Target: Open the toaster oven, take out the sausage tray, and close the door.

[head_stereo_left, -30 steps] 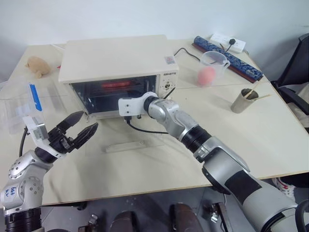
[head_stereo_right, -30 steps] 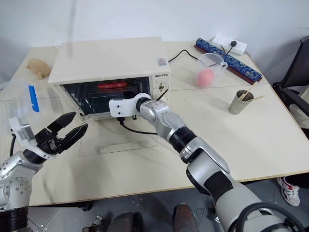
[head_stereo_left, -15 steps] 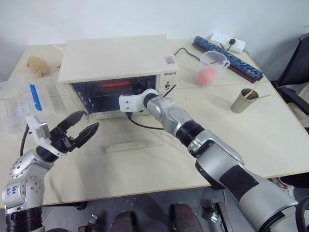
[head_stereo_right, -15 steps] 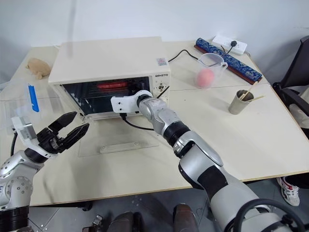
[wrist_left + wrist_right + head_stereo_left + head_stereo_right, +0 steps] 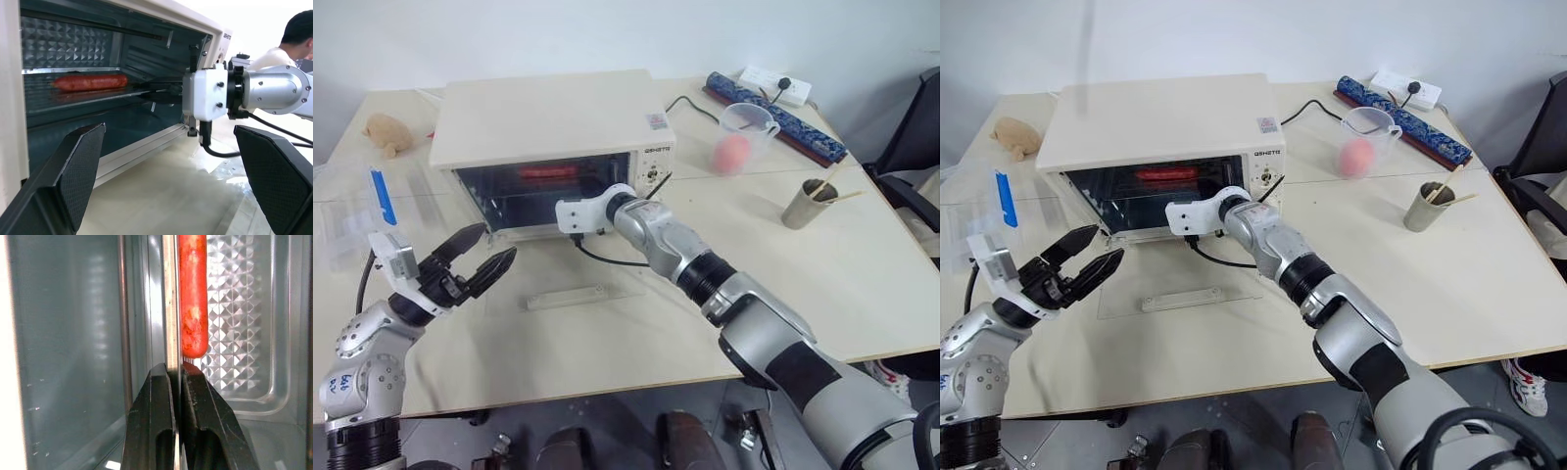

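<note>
The cream-white toaster oven stands at the back of the table. Its glass door lies open flat on the table, bar handle nearest me. Inside, a red sausage lies on the silvery sausage tray. My right gripper reaches into the oven mouth and is shut on the tray's thin front edge, just short of the sausage's end. My left gripper hovers open to the left of the door, holding nothing.
A clear plastic box with a blue clip and a plush toy sit at the left. To the right are a measuring jug with a pink object and a metal cup with sticks. A person sits to the right of the table.
My right wrist has turned slightly at the oven mouth. The left arm and the oven have not moved.
</note>
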Controlling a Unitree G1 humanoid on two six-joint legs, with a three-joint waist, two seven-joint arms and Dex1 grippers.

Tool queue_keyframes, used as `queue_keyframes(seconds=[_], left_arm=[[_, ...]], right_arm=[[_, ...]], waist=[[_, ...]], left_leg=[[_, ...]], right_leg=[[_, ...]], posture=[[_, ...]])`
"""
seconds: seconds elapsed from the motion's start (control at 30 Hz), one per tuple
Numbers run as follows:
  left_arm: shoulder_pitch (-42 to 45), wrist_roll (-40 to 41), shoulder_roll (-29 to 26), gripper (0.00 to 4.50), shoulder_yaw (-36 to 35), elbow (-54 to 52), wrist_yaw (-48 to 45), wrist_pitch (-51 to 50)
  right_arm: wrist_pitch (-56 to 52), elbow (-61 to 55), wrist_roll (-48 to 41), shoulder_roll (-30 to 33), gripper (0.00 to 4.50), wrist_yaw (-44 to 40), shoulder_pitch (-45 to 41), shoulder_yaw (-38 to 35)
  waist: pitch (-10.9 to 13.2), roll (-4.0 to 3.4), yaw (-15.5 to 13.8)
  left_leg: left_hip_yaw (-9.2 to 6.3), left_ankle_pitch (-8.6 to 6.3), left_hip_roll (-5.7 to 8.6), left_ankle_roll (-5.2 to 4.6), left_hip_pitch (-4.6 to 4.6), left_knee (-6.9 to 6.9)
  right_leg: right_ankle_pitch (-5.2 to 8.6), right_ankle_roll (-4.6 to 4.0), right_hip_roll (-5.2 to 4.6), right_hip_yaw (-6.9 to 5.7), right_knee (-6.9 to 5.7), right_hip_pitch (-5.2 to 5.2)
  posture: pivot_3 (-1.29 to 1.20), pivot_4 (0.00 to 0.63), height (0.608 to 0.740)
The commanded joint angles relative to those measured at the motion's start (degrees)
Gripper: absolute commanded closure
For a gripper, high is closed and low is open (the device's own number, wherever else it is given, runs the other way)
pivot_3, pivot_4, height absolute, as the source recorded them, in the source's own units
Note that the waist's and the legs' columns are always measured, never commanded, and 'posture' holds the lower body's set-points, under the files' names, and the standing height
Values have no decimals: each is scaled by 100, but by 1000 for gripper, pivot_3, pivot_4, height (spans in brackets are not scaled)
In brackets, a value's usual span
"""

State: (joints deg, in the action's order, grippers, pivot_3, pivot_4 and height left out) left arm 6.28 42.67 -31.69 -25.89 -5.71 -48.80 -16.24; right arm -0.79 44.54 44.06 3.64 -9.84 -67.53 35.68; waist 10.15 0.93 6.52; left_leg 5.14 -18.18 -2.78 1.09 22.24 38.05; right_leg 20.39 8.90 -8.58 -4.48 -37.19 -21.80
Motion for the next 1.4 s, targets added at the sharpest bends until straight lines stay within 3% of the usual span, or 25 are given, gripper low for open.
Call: queue_keyframes(seconds=[0.03,0.6,1.0,1.4], left_arm=[[91,27,-30,0,-34,29,-33,42],[243,288,-121,0,-179,85,-118,-189],[188,873,-531,0,-669,29,-187,-758],[-269,801,-834,0,-1120,100,-235,-852]], right_arm=[[-36,-813,90,33,4466,-95,159,19],[-252,-3751,703,700,4466,-979,1634,-6],[-109,-5109,689,1053,4466,-1661,2404,-82],[308,-6142,481,1562,4466,-2021,3039,-296]], waist=[[0,0,-5],[0,1,-17],[0,1,-19],[0,2,-95]], left_leg=[[0,0,0,0,0,0],[5,0,0,0,4,1],[7,0,0,0,3,0],[11,0,0,0,4,2]], right_leg=[[0,0,0,0,0,0],[0,0,1,1,18,0],[0,0,2,1,22,0],[0,0,1,3,30,1]], posture=[[0,150,740],[0,150,740],[0,150,740],[0,150,740]])
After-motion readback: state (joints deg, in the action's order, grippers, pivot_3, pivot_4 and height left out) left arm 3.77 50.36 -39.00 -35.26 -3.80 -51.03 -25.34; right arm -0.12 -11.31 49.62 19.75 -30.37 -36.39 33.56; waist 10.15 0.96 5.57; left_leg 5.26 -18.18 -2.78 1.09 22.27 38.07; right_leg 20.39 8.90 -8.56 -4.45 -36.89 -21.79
